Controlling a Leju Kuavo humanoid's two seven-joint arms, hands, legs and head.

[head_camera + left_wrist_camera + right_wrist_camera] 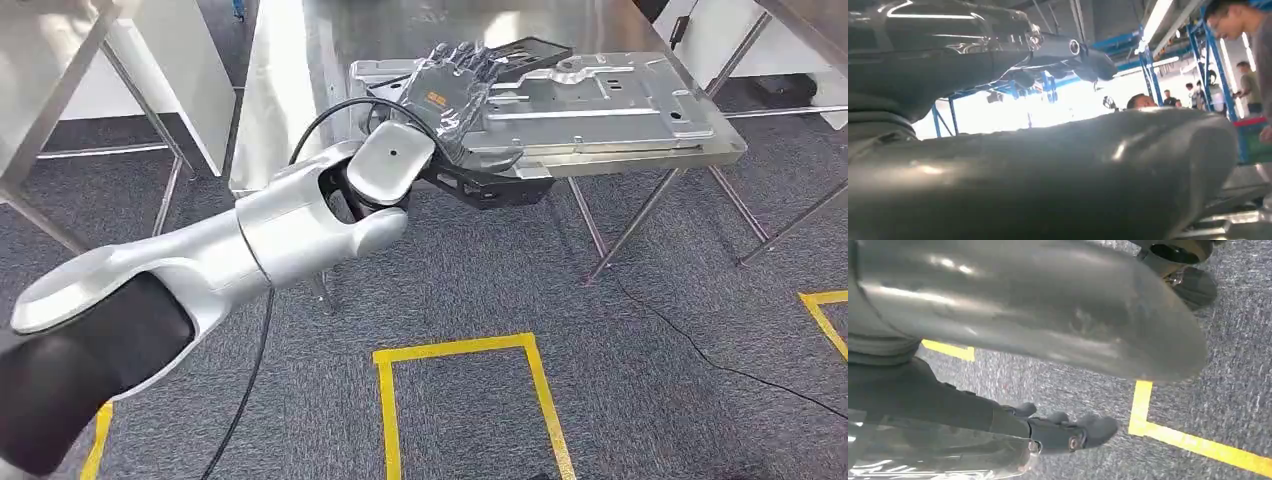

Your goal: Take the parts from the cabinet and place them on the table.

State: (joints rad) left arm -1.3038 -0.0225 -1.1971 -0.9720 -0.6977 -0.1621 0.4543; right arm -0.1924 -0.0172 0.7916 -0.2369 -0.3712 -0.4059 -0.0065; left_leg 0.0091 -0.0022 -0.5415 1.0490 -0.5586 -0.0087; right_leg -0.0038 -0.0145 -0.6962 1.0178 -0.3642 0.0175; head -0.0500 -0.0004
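Observation:
A flat black frame-shaped part lies across a silver stamped metal part on the steel table. My left hand lies on top of the black part with its fingers spread flat. In the left wrist view its thumb and darker fingers stand apart with bright background between them, so I cannot tell whether it grips the part. My right hand hangs over the carpet, fingers apart, holding nothing.
The table stands on thin crossed legs over grey carpet. Yellow tape marks a box on the floor in front of me. A black cable runs across the carpet. Several people stand behind the table.

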